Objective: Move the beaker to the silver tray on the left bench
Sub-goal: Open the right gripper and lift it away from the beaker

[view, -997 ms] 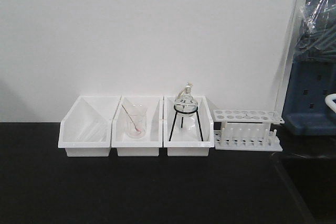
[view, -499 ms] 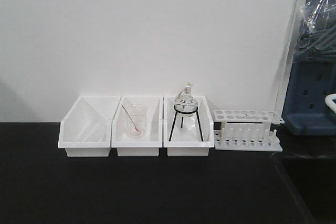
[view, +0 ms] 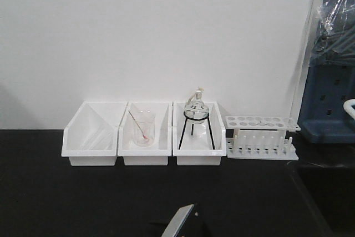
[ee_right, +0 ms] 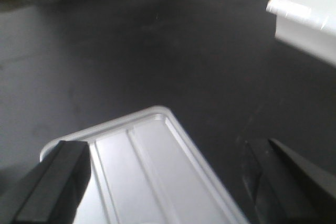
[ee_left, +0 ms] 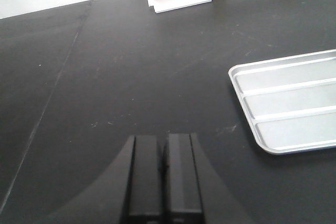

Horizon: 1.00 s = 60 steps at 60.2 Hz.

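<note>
The beaker (view: 143,127) is small and clear, with a thin rod leaning in it, and it stands in the middle of three white bins (view: 145,151) at the back of the black bench. The silver tray (ee_left: 283,60) lies flat on the bench, to the right of my left gripper (ee_left: 163,156), which is shut and holds nothing. My right gripper (ee_right: 165,161) hangs open over a corner of the silver tray (ee_right: 136,129), one finger on each side of it. Neither gripper is near the beaker.
A round-bottomed flask on a black wire stand (view: 196,116) fills the right bin. A white test tube rack (view: 260,137) stands to its right. The left bin (view: 91,134) has only a slanted insert. A silver-grey slanted piece (view: 178,223) pokes up at the front view's bottom edge.
A silver-grey slanted piece has come into the bottom edge of the front view, where nothing showed before. The bins, beaker, flask and rack have not moved.
</note>
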Motion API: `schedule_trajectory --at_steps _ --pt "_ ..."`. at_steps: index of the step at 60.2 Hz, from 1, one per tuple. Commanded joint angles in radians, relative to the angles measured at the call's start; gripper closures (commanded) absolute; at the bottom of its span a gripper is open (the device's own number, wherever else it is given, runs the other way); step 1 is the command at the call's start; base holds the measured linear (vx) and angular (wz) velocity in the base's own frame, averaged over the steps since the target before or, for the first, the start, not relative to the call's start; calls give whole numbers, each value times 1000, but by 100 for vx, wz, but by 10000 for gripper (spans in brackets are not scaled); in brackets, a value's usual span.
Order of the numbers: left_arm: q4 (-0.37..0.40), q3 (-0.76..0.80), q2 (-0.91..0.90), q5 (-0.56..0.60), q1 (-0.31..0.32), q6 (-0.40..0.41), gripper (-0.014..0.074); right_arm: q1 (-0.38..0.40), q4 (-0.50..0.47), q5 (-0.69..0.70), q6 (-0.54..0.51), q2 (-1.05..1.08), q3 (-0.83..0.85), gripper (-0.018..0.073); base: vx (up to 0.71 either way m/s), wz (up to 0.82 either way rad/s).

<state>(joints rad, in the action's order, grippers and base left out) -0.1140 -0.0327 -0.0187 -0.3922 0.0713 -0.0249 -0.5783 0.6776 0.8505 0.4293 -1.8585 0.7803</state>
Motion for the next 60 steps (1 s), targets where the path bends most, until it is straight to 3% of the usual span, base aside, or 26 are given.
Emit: schedule_trajectory --at_steps 1,9,14,25,34,40,49,60 --pt "1 -20 -7 83 3 2 595 1 -17 26 -2 122 18 -24 0 0" --pt "1 -20 -7 83 3 2 595 1 -16 -93 8 259 18 53 0 0" --pt "1 -20 -7 83 3 2 595 1 -16 -210 68 364 18 156 0 0" --pt "1 -20 -7 83 3 2 595 1 -1 -615 264 659 18 574 0 0" --pt "1 -20 -7 83 3 2 595 1 -2 -972 284 897 12 574 0 0" --pt "1 -20 -7 83 3 2 595 1 -1 -1118 279 1049 -37 573 0 0" --pt "1 -20 -7 83 3 2 595 1 -15 -1232 280 1248 -167 573 0 0" --pt "1 -20 -7 83 3 2 595 1 -16 -1251 280 1412 -275 571 0 0"
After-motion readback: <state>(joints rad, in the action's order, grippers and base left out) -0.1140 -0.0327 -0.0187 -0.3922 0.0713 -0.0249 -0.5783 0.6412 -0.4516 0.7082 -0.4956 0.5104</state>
